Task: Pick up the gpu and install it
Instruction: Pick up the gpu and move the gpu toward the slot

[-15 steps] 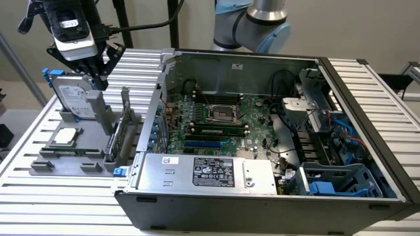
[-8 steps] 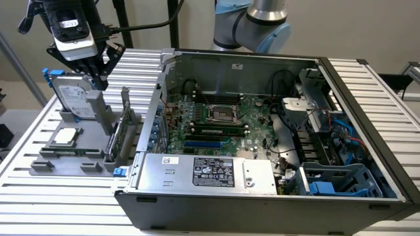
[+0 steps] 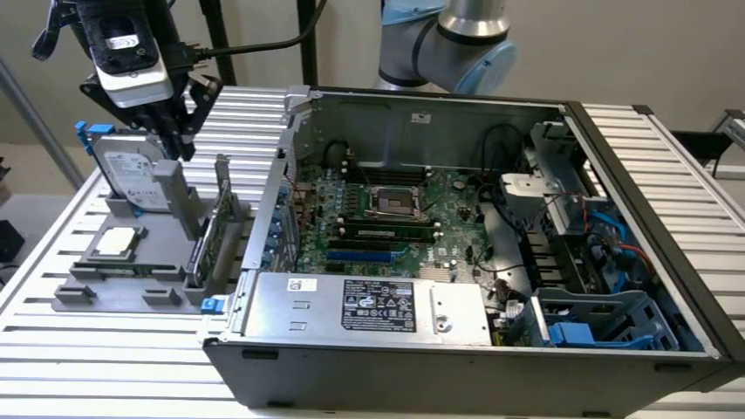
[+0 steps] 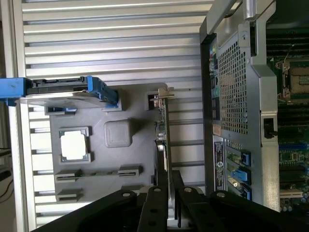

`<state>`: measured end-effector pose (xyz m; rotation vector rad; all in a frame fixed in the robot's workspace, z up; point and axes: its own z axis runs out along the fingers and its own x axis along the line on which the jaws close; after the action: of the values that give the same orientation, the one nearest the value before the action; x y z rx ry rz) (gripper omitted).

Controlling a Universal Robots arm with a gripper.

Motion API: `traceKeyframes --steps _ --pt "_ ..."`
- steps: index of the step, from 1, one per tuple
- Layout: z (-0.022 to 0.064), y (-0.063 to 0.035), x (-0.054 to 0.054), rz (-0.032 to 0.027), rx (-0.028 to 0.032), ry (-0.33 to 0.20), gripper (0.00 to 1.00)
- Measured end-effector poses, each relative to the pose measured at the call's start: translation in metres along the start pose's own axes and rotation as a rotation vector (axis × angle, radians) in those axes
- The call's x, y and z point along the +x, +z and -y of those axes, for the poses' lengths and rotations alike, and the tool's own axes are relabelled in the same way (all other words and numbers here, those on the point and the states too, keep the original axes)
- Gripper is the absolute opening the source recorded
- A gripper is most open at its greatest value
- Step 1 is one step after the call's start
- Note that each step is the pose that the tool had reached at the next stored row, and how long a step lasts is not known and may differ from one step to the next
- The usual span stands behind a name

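The gpu stands on its long edge in the grey holder, just outside the computer case's left wall in the exterior view. In the wrist view the gpu appears edge-on, its silver bracket at the far end. My gripper hangs well above the holder, over the card, to the side of the hard drive. The gripper has its black fingers almost closed, nothing between them, and the card's top edge lines up with the gap below.
A silver hard drive with blue rails stands upright in the holder beside the card. A processor lies flat in its pocket. The open computer case shows the motherboard, a blue slot and the power supply.
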<state>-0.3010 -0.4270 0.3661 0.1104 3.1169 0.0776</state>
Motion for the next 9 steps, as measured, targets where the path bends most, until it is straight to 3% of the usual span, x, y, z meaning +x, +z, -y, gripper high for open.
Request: traceKeyframes --steps 2,5,6,9 --pt "0.0 0.0 0.0 0.0 0.0 0.0 0.3" --pt "0.0 0.0 0.0 -0.0001 0.0005 0.0 0.36" --pt "0.0001 0.0003 0.0001 0.0 0.0011 0.0 0.42" --pt "0.0004 0.0051 0.0025 0.0001 0.0016 0.0 0.42"
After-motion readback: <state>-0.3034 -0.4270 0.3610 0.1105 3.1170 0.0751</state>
